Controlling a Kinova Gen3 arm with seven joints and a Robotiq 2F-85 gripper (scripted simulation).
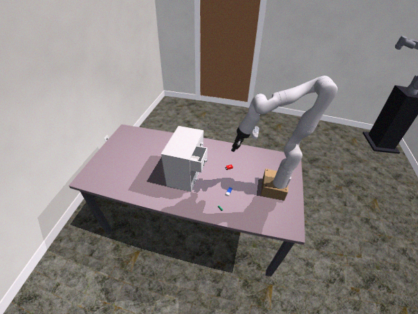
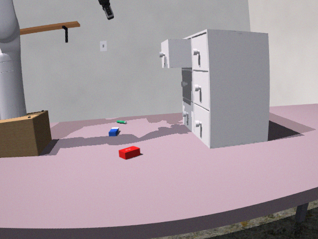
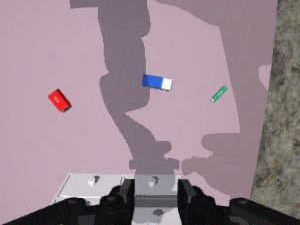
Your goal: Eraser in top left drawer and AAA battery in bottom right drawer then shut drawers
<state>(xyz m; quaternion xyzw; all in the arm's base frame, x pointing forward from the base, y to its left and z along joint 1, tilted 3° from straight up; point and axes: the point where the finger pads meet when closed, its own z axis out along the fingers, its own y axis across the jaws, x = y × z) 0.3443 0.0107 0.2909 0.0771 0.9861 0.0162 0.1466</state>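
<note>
The robot's long gray arm bends up high and then comes down, and its black fingers [image 1: 236, 145] [image 2: 110, 16] point down above the surface, partly open and holding nothing.

Blue, white, red and green on a mauve bench [image 1: 145, 145] [image 2: 163, 189] [image 3: 40, 44]
From above, the plain white chest [image 1: 183, 142] [image 2: 239, 87] [image 3: 95, 185] sits at the bench's ten o'clock; the eraser [image 1: 229, 191] [image 2: 113, 131] [image 3: 157, 82] is part bright blue, part white; the battery [image 1: 220, 208] [image 2: 121, 122] [image 3: 219, 94] is green with a pale end; the block [image 1: 229, 167] [image 2: 129, 152] [image 3: 59, 100] is solid red with small pale marks; the floor [image 1: 145, 270] [image 2: 263, 226] [image 3: 285, 99] is mottled grey-green with ochre flecks.
</note>
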